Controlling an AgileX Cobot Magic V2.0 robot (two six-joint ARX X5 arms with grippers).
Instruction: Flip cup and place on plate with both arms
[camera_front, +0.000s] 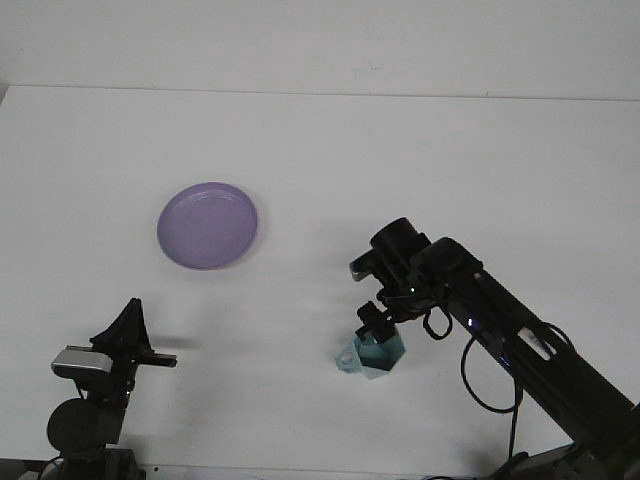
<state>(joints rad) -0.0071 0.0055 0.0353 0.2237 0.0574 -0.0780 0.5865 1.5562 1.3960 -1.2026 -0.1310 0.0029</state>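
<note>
White table (420, 160) is seen bearing a purple plate (208, 225); the teal cup (370, 355) is on the table at the open right gripper (377, 322); left gripper (128, 335) jaws cannot be judged.

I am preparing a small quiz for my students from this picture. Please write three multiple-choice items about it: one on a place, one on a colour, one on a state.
1. Where is the plate relative to the cup?
A. to the upper left
B. directly to the right
C. under it

2. What colour is the plate?
A. red
B. purple
C. black

3. How is the cup now?
A. on the plate
B. stacked on another cup
C. on the table at the right gripper

Answers: 1 A, the plate lies up and left of the cup. 2 B, it looks purple. 3 C, the teal cup is low on the white table, far from the plate, at the gripper's tip.
</note>
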